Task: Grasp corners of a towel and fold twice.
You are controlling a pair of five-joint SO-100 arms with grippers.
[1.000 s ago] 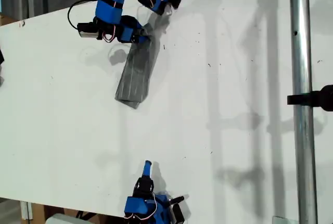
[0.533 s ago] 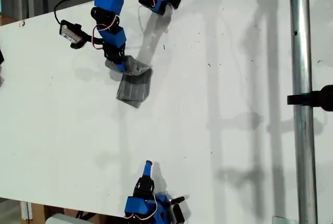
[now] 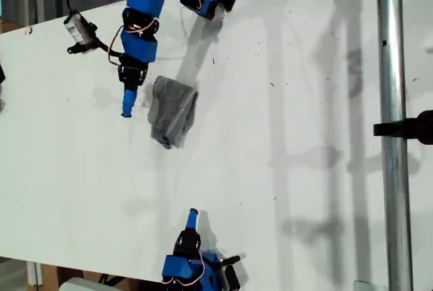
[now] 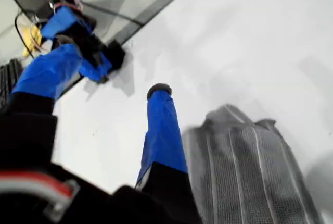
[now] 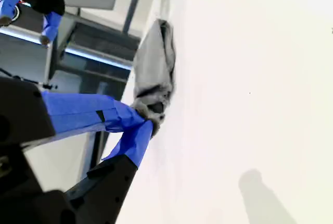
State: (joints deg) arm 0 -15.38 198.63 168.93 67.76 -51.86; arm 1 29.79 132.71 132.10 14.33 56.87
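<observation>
**The towel looks folded up small, and no gripper is holding it**

Exterior view: the towel [image 3: 172, 112] lies on the white tabletop [image 3: 284, 169], toward the top of this view and a bit to the exterior view's left. It is a small, thick grey bundle, not a flat open square. Its edges look a little crumpled. My first gripper [image 3: 126, 105] points down at the tabletop just beside the towel, on the exterior view's left of it, and is not touching it. My second gripper [image 3: 191, 218] sits at the bottom edge of this view, well apart from the towel.

First wrist view: one blue finger [image 4: 161, 125] of my first gripper stands beside the towel [image 4: 244, 172]. The stripes and stacked layers show clearly. Nothing is in the gripper. Its jaws are spread.

Second wrist view: the fingers of my second gripper [image 5: 145, 125] look pressed together at the tips, with nothing between them. The towel [image 5: 153, 62] is farther off, a low grey lump on the tabletop.

I think the folding is done, or very nearly. The towel is in layers and lies free. What may be left is only a tidy-up, since the bundle does not look quite neat.
</observation>
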